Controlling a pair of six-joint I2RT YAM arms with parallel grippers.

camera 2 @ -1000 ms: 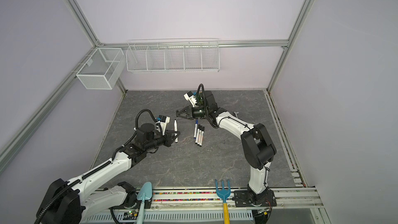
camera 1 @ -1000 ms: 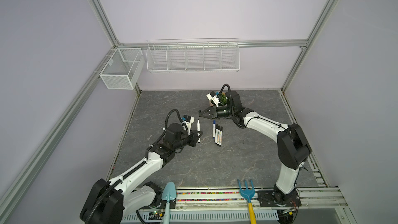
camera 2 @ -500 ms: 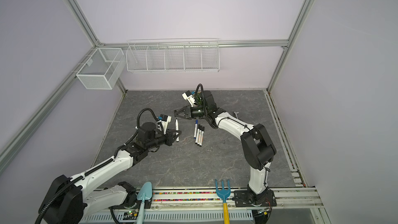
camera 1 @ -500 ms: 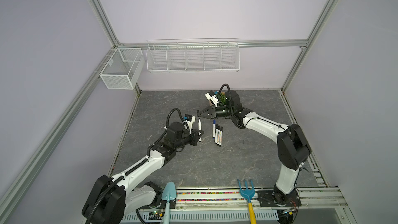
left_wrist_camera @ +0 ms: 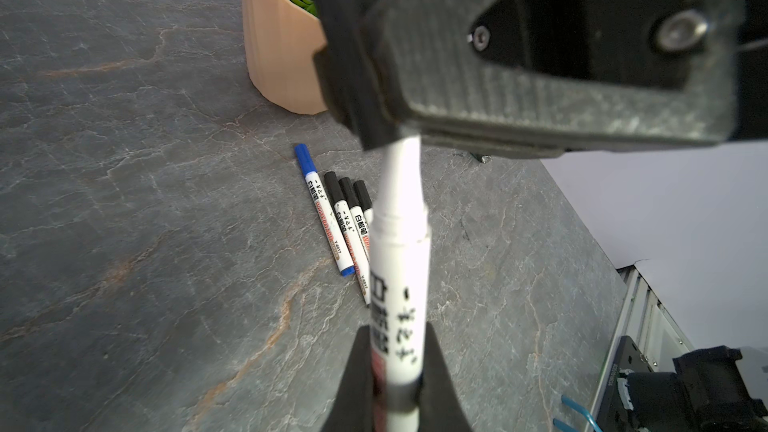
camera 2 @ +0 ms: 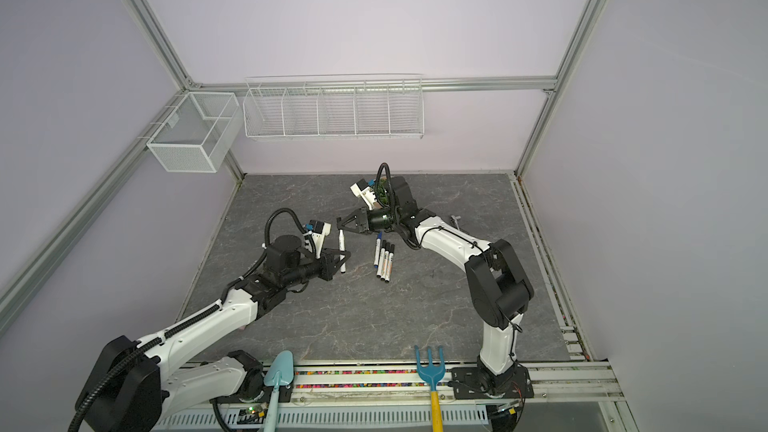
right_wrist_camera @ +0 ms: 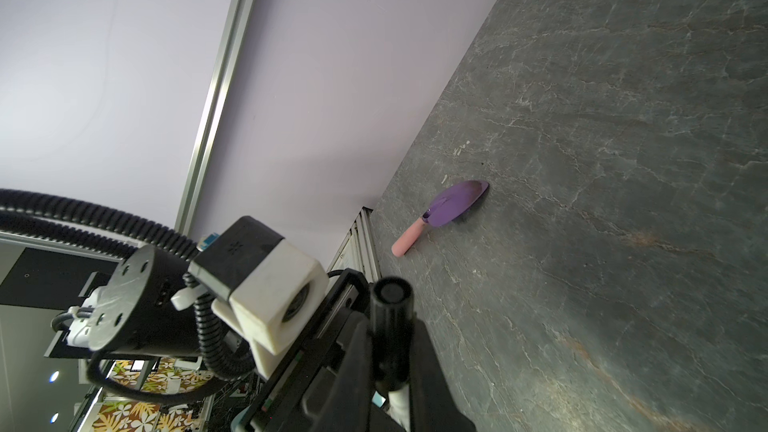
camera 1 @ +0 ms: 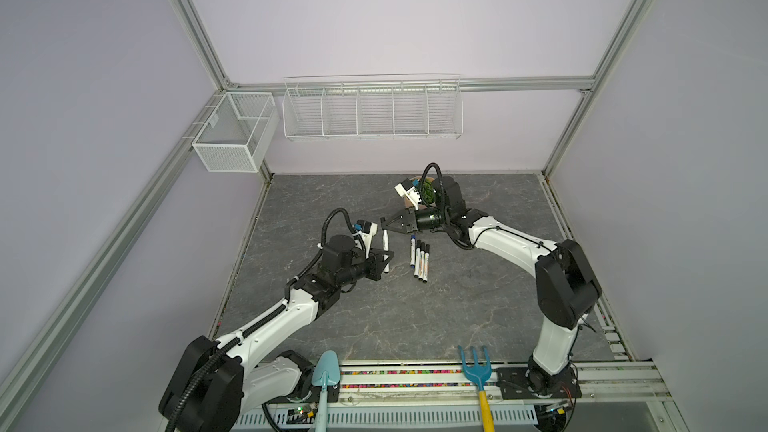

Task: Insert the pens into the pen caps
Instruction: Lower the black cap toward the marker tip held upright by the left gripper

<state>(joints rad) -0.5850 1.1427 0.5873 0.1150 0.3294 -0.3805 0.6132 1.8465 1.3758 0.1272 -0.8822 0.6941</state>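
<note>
— Pen (left_wrist_camera: 400, 276) number five: whereabouts?
— Held off the table (camera 1: 395, 326), just short of centre toward 10 o'clock. Pinched at the tail by the left gripper (left_wrist_camera: 397, 351), clamped tight on the barrel, nose aimed at 12.
— And at that 12 o'clock end?
— Met by the right gripper (right_wrist_camera: 390, 342), closed snug around a black cap (right_wrist_camera: 392, 297). Hides the very tip; leaves the white taper bare below, so likely entered but not seated. Impossible to tell how deep.
— Step in hand, then?
— Capping the last one, by the look of it. Next: push straight along the barrel, keeping both ends in line, until flush with the shoulder. Could skew or slip in either grip if angled.
— Further right?
— Four capped pens (left_wrist_camera: 343, 218) lying side by side at 3 o'clock of the held one: one blue, three black.
— Around the edges?
— Mesh box (camera 1: 232, 135) at 10 and wire rack (camera 1: 372, 108) at 12; plant pot (left_wrist_camera: 282, 47) at 12, behind the right wrist; blue trowel (camera 1: 326, 369) at 7, blue fork (camera 1: 473, 367) at 5. Blocked by none of these.
</note>
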